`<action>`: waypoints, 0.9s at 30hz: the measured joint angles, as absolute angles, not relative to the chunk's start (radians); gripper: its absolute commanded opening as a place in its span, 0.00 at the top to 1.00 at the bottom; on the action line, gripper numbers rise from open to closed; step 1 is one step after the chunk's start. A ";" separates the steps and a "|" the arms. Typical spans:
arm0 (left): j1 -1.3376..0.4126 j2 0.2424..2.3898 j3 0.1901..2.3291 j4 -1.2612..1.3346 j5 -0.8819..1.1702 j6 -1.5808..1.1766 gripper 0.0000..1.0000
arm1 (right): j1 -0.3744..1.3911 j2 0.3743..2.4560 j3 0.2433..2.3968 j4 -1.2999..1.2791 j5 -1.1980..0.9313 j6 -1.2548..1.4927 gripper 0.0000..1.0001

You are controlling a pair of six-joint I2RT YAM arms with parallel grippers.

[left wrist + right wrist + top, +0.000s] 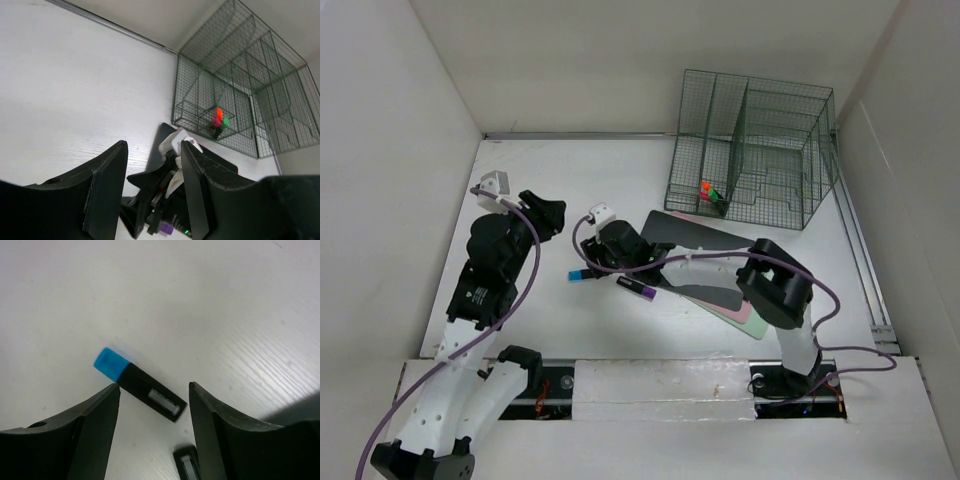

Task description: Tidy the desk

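The white desk [570, 170] holds a black highlighter with a blue cap [582, 274] and a black marker with a purple cap [642, 288]. My right gripper [594, 260] hovers open just above the blue-capped highlighter. In the right wrist view the highlighter [137, 382] lies flat between the spread jaws of my right gripper [154, 390], untouched, and the end of the second marker [186, 462] shows below. My left gripper [548, 215] is open and empty to the left, above the desk. In the left wrist view my left gripper [153, 150] points toward the right arm.
A dark green wire-mesh rack [750, 150] stands at the back right with orange, pink and green markers [710, 192] in a front compartment. A dark folder [695, 235] and pink and green sheets [745, 315] lie under the right arm. White walls border the desk.
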State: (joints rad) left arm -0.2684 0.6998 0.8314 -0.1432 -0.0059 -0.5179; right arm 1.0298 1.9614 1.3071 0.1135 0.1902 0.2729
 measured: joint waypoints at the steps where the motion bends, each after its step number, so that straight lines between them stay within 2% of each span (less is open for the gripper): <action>1: -0.268 0.696 0.833 -0.152 -0.031 -0.529 0.57 | 1.036 1.991 1.341 0.110 0.176 0.250 0.37; 7: -0.268 0.691 0.854 -0.207 -0.163 -0.588 0.57 | 1.048 2.118 1.502 0.043 0.091 0.134 0.36; 15: -0.268 0.684 0.859 -0.220 -0.197 -0.605 0.57 | 1.051 2.234 1.723 -0.132 -0.042 0.012 0.34; 27: -0.268 0.683 0.859 -0.229 -0.204 -0.606 0.57 | 1.087 2.342 1.851 -0.291 -0.106 -0.064 0.33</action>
State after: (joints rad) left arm -0.2680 0.6830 0.8593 -0.2291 -0.2035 -0.6060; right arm 1.0870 2.3425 1.8511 -0.2913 -0.1059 -0.0635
